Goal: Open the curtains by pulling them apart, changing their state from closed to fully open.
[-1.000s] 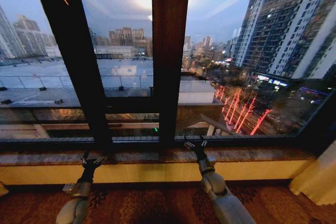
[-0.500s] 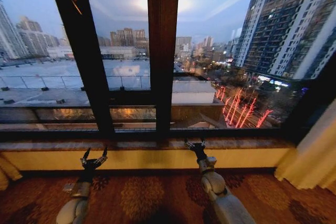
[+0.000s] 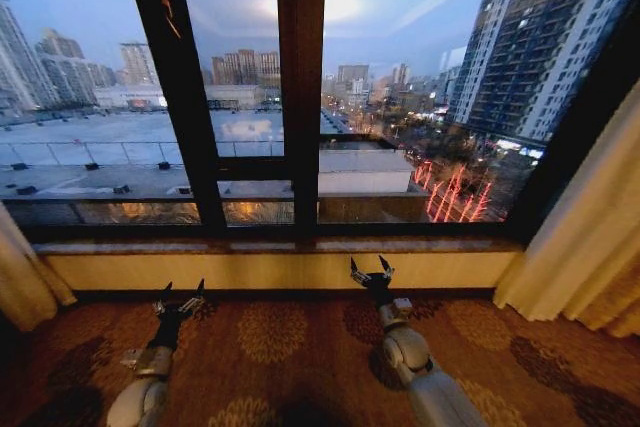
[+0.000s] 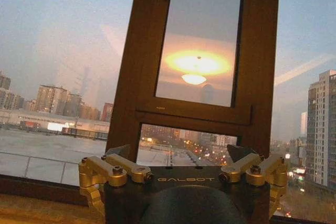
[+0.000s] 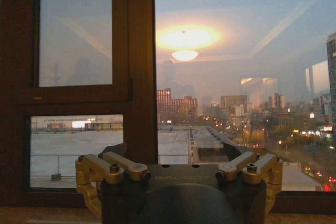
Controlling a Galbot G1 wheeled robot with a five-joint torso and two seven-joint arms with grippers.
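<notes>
The curtains are gathered at the two sides of the window. One pale pleated bunch [image 3: 575,237] hangs at the right edge and another [image 3: 25,282] at the lower left. The glass between them is uncovered. My left gripper [image 3: 180,295] is held low over the carpet, open and empty, pointing at the window wall. My right gripper [image 3: 370,269] is also open and empty, a little nearer the sill. In the wrist views both the left gripper [image 4: 178,153] and the right gripper [image 5: 176,150] stand with fingers spread, facing the dark window frame and touching no fabric.
A dark wooden window frame [image 3: 300,97] with a slanted post [image 3: 175,97] divides the glass. A stone sill [image 3: 280,245] runs above a yellow wall strip [image 3: 280,269]. Patterned carpet [image 3: 270,347] lies in front. Pale fabric [image 3: 625,312] shows at the right edge.
The whole head view has shifted and widened, so the camera has moved back from the window. The fabric at both sides now shows more. Both grippers stay open.
</notes>
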